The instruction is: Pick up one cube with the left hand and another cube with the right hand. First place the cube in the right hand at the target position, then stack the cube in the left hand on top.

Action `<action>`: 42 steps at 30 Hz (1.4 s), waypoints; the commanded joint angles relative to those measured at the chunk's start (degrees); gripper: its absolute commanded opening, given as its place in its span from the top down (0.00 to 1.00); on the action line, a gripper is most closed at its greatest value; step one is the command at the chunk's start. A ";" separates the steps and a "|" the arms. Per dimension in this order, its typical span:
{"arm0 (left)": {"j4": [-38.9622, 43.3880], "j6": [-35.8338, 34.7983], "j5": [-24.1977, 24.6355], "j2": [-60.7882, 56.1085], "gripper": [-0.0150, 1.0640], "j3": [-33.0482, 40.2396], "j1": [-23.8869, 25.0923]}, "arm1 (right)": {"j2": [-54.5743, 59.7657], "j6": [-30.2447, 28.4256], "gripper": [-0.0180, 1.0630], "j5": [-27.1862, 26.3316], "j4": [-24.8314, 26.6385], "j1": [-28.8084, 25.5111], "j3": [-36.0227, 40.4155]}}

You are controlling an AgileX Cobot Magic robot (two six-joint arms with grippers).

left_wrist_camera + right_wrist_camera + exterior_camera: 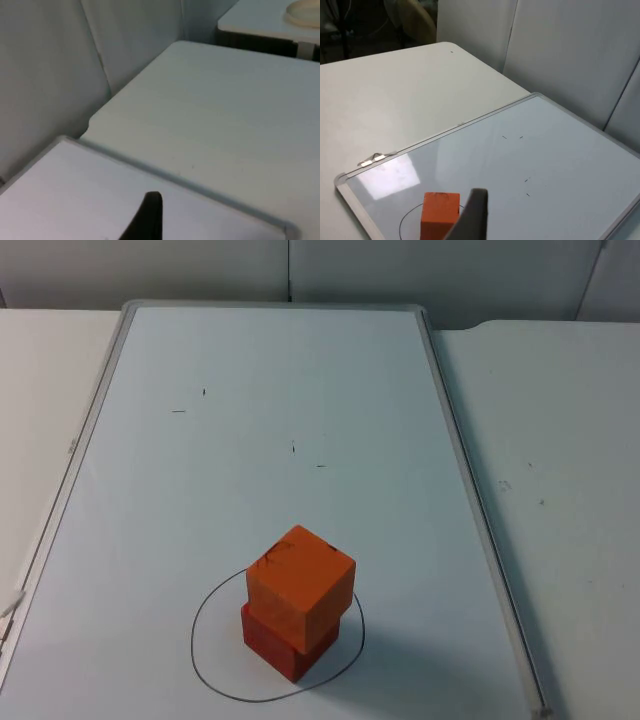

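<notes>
An orange cube (301, 583) sits on top of a red cube (285, 642), turned slightly askew to it. The stack stands inside a hand-drawn black circle (205, 660) near the front of the whiteboard (250, 440). My right gripper (472, 215) is held high over the board's edge, well away from the stack, and looks down on the orange cube (440, 215) and the circle (406, 222). My left gripper (147, 220) hovers above a corner of the whiteboard (60, 190), far from the cubes. Nothing is held in either gripper.
The whiteboard has a raised grey frame (470, 490) and a few small pen marks (293, 448). White table top (560, 460) lies on both sides of it. The grey partition wall (300, 270) closes off the back.
</notes>
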 commanded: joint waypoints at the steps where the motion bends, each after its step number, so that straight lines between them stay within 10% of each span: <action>1: 2.29 -2.44 4.81 -1.80 0.17 -0.29 0.13 | -0.24 0.12 0.21 -0.57 0.03 0.09 0.21; 23: 4.36 -12.51 16.30 -35.40 0.17 26.95 0.13 | -0.24 0.12 0.21 -2.28 -0.50 0.09 3.57; 42: 6.32 -15.65 20.67 -46.37 0.17 29.48 0.13 | -0.24 0.12 0.21 -0.78 -0.79 0.09 3.57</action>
